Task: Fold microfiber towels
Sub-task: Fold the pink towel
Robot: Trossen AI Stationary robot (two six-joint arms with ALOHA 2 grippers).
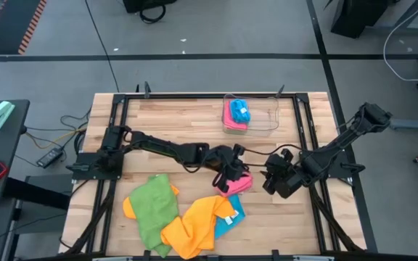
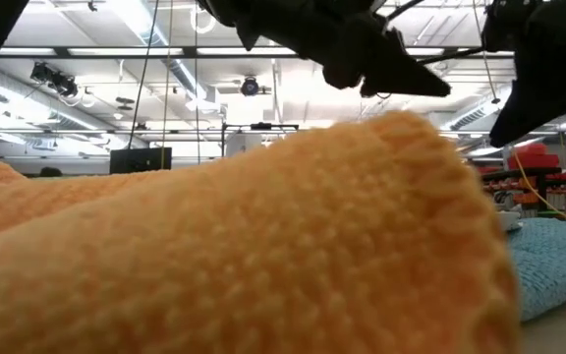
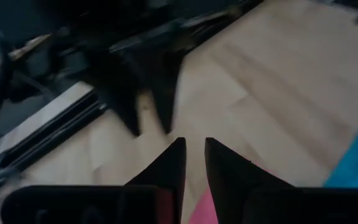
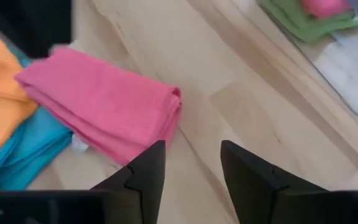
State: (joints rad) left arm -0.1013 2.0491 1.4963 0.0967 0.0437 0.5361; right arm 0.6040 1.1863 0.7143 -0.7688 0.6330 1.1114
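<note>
A folded pink towel (image 1: 236, 184) (image 4: 104, 102) lies flat on the wooden table near its middle. Toward the near edge, orange (image 1: 194, 226), green (image 1: 151, 209) and sky blue (image 1: 231, 217) towels lie crumpled and overlapping. My left gripper (image 1: 232, 170) (image 3: 194, 142) hovers over the pink towel. Its fingers stand a narrow gap apart, with bare wood showing between the tips. My right gripper (image 1: 271, 181) (image 4: 191, 146) is open just right of the pink towel, above bare wood.
A clear plastic tray (image 1: 274, 109) at the far edge of the table, just right of centre, holds folded pink, blue and green towels (image 1: 238, 114). In the low view the orange towel (image 2: 214, 246) fills most of the picture. Black frame rails run along the table's left and right sides.
</note>
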